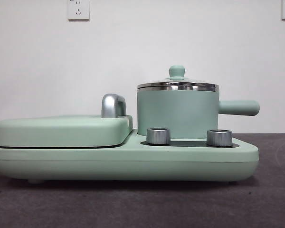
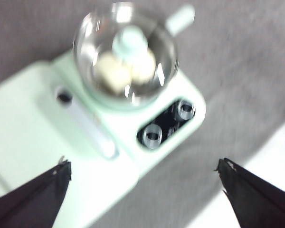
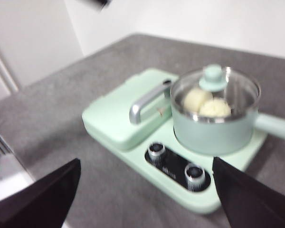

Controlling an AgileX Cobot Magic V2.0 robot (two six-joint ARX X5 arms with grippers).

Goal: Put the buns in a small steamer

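Looking level across the counter (image 1: 275, 204), the front view shows the small steamer (image 1: 177, 114) seated on its mint-green cooker base (image 1: 123, 164), glass lid (image 1: 177, 83) on, stubby handle pointing away from the flat griddle lid (image 1: 61, 130); no arm enters this view.

From the left wrist view, the left pincer (image 2: 145, 187) hangs released and empty, jaws spread wide, high above the counter. The steamer lies straight ahead of it, past the 2 knobs, and both buns (image 2: 126, 69) show through the lid, side by side inside the pot.

From the right wrist view, the right pincer (image 3: 147, 185) is likewise released and empty, well apart from the cooker. The steamer sits ahead, its handle running off sideways. Neither arm looks clearly nearer; by my judgement the task is done.
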